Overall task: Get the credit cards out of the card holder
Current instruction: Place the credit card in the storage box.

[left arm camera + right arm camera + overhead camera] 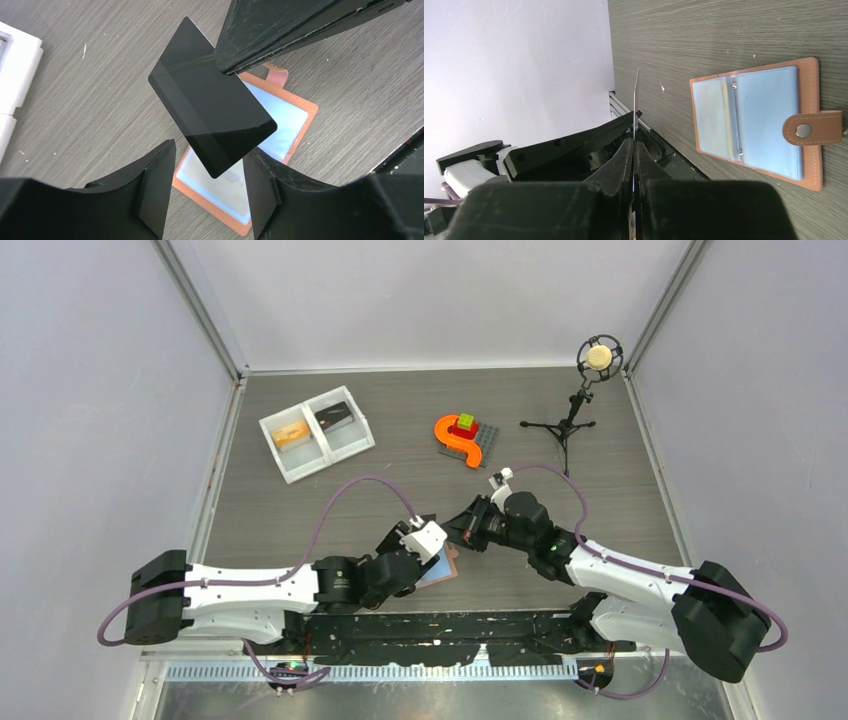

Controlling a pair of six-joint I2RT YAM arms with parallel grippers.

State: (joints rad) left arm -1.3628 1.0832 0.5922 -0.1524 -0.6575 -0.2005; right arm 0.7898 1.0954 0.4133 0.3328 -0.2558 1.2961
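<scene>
The card holder [754,120] lies spread open on the table, salmon-brown with light blue pockets and its tab to the right. A pale card shows in one pocket [711,117]. My right gripper [633,142] is shut on a dark grey-black credit card [210,115] and holds it in the air above the holder [290,125]. My left gripper [207,192] is open, and the card's lower corner hangs between its fingers [155,190] without touching them. In the top view the two grippers meet, left [430,540] and right [462,530], over the partly hidden holder [443,570].
A white two-compartment tray [300,460] at the back left holds a tan card and a dark card; its corner shows in the left wrist view [15,65]. An orange curved toy on a grey plate [458,438] and a microphone stand [570,420] stand at the back.
</scene>
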